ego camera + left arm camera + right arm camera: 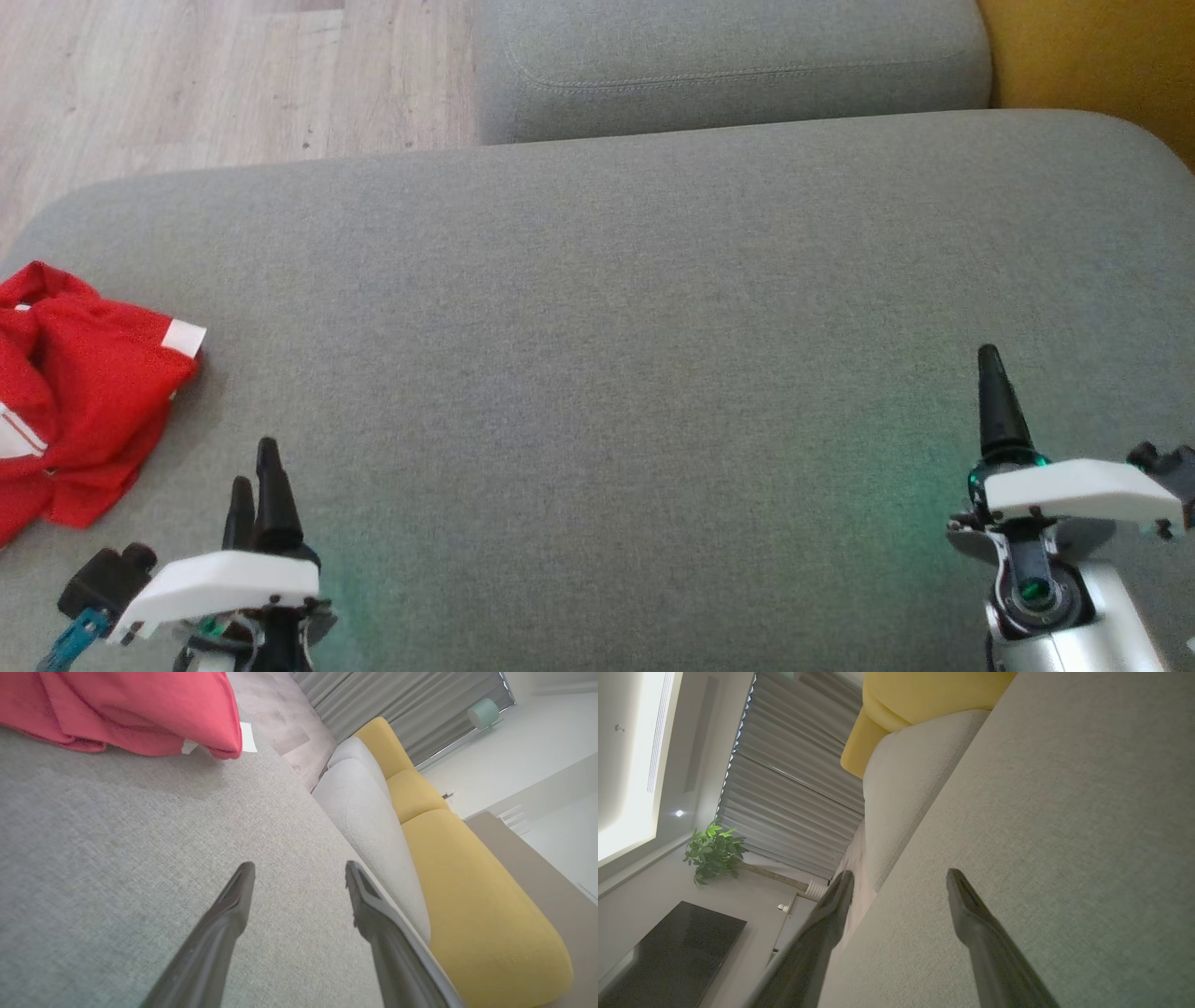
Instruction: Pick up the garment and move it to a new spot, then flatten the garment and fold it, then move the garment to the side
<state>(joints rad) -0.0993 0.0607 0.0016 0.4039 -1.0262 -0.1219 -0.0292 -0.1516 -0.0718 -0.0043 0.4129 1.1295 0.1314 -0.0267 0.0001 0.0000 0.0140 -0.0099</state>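
Left pincer (300, 864) and right pincer (901, 872) hover wide and empty over the grey sofa (607, 327); red garment (84, 392) lies near the left one.

Red garment (84, 392) with white bands, bright at the left edge of the plain grey cushion (607, 373). Black fingers and white shells on the left gripper (300, 864) and right gripper (900, 872). Yellow sofa (467, 905) beyond, pale wood-grain floor (187, 84).

Head looks down; wrists skim cushion (597, 373) (shared)
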